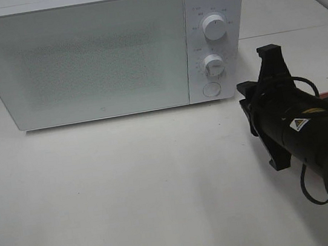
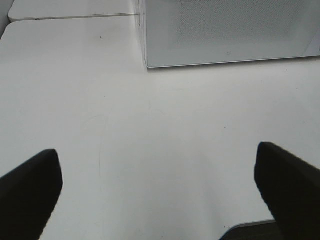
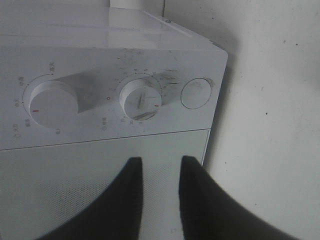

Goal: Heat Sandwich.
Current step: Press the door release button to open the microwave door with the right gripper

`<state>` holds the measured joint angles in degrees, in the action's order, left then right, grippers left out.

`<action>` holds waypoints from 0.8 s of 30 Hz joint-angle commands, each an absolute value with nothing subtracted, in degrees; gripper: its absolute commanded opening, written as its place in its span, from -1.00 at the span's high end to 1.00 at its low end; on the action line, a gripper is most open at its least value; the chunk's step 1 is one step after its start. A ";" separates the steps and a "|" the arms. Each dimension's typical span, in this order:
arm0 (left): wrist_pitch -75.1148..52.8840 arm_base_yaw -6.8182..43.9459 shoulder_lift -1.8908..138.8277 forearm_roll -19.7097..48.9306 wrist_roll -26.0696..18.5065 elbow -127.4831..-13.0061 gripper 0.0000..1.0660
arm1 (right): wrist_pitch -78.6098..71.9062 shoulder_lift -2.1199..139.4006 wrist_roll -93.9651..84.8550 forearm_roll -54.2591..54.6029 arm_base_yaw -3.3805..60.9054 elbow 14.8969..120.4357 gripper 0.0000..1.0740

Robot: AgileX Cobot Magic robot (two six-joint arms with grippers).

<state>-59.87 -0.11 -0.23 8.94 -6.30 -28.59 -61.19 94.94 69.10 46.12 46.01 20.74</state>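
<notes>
Where the right pincer [image 3: 161, 162] is: in front of the control panel of the microwave [image 1: 94, 59], pointing at it but apart from it; jaws only a narrow gap apart, nothing between them.
Left pincer [image 2: 157, 152]: spread wide and empty, high over the table [image 2: 125, 125], well back from the microwave's front.
Controls: lower knob [image 3: 141, 100] nearest the right pincer's line, round button [image 3: 196, 93] just beside it, upper knob [image 3: 50, 102] further along the panel.
Door [image 1: 82, 61]: shut flush with the casing.
Sandwich: in no view; not on the visible table, not in either pincer. If it is anywhere here, it is behind the shut door, and that is only a guess.
Done, as judged: loading and closing the door look finished, since the door is shut and both pincers are empty.
Left, as judged: setting or checking the knob, the heating itself, then opening the door and taking the sandwich out. Whether heating has begun cannot be told.
Hidden: the oven's inside, behind the dotted, milky door panel.
Hard to read: the dial markings and where the lower knob's pointer sits.
Cut off: all of the left arm in the high view; the right arm runs out of that view at its edge.
</notes>
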 commanded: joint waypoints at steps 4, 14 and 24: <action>-59.53 0.17 -1.83 9.00 -5.96 -28.42 -0.90 | -59.13 94.82 69.61 45.84 46.12 20.80 1.00; -59.53 0.17 -1.83 9.00 -5.96 -28.42 -0.90 | -56.21 95.00 69.61 45.84 46.01 21.03 0.99; -59.53 0.17 -1.83 9.00 -5.96 -28.42 -0.90 | -54.09 99.47 72.54 38.27 40.91 25.73 0.99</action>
